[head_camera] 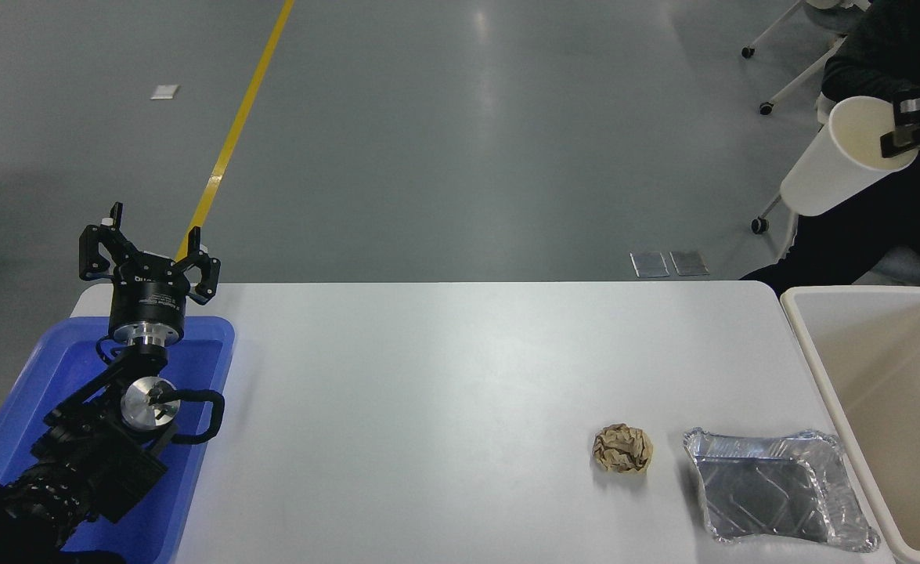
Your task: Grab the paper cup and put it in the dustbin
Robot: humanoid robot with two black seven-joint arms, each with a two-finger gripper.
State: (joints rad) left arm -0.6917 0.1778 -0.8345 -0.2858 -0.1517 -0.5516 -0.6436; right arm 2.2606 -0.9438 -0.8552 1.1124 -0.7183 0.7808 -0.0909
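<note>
The white paper cup (835, 168) hangs tilted high in the air at the upper right, its cream mouth facing the camera. My right gripper (910, 129) is shut on the cup's rim, mostly cut off by the right edge. The cup is up above the far left corner of the beige dustbin (808, 333), which stands at the table's right edge and looks empty. My left gripper (149, 254) is open and parked level, pointing forward, over the blue tray (209, 345) at the lower left.
A crumpled brown paper ball (622, 448) and a silver foil tray (777, 495) lie on the white table near the front right, beside the dustbin. A person in dark clothes sits behind the cup at the top right (882, 47), with chair wheels nearby.
</note>
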